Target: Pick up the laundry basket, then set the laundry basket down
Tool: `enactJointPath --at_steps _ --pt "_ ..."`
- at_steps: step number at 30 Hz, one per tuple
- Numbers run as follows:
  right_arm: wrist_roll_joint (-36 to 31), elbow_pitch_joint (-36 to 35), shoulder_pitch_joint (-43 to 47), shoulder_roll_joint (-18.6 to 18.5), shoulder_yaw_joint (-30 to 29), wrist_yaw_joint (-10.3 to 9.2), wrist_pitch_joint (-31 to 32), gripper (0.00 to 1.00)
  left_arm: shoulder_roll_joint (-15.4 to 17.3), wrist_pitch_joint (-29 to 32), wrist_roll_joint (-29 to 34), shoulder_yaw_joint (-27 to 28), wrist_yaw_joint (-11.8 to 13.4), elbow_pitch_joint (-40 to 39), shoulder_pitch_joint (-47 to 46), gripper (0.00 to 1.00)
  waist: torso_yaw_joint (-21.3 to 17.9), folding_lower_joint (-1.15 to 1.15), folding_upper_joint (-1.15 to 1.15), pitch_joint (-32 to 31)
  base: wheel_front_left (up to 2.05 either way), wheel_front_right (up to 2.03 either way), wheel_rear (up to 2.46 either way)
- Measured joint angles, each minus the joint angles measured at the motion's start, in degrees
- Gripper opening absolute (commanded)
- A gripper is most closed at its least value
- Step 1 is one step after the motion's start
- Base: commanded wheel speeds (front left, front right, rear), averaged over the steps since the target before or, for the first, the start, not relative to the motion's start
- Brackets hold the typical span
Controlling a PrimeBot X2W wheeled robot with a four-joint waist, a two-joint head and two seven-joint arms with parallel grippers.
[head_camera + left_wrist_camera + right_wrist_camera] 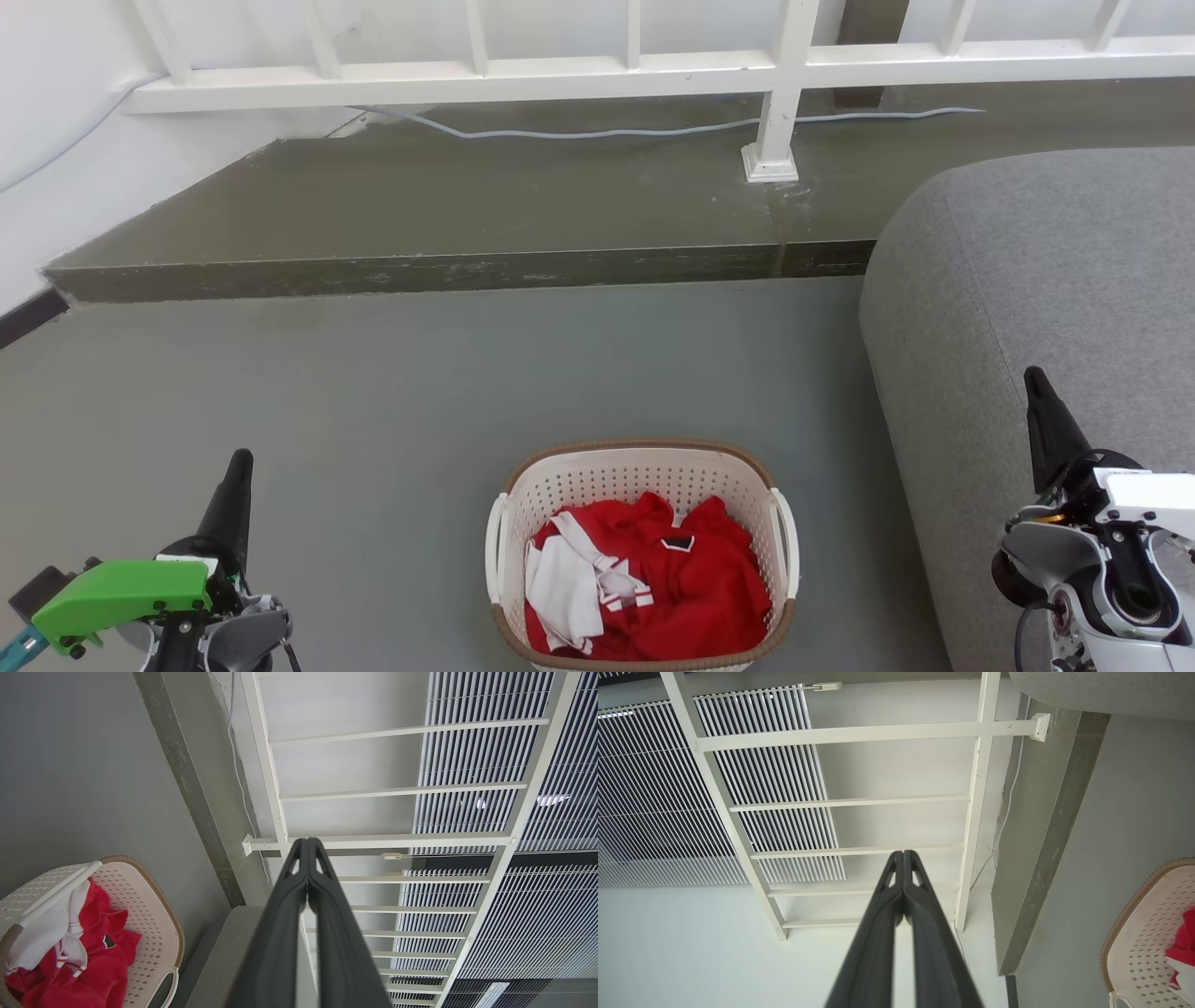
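Note:
The laundry basket (644, 476) stands on the grey floor at the bottom middle of the head view, cream-white and perforated with a brown rim, holding red and white clothes. Its white loop handles sit at the left (493, 546) and right (789, 546) sides. My left gripper (238, 462) is at the lower left, well clear of the basket, fingers pressed together and holding nothing. My right gripper (1034, 378) is at the lower right over the sofa, also shut and holding nothing. The basket (154, 914) shows at the left wrist view's lower left, and the basket (1139, 933) at the right wrist view's lower right.
A grey sofa (1055, 299) fills the right side, close to the basket. A raised dark step (448, 271) runs across behind, with a white railing (597, 75) and a cable (653, 131) on it. A white wall closes the left.

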Motion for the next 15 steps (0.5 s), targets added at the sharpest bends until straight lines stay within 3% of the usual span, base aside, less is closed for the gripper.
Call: enactJointPath --at_steps 15 --pt "0.00 -0.01 0.00 0.00 0.00 0.00 0.00 0.00 0.00 0.00 0.00 0.01 0.00 -0.01 0.00 0.00 0.00 0.00 0.00 0.00 0.00 0.00 0.00"
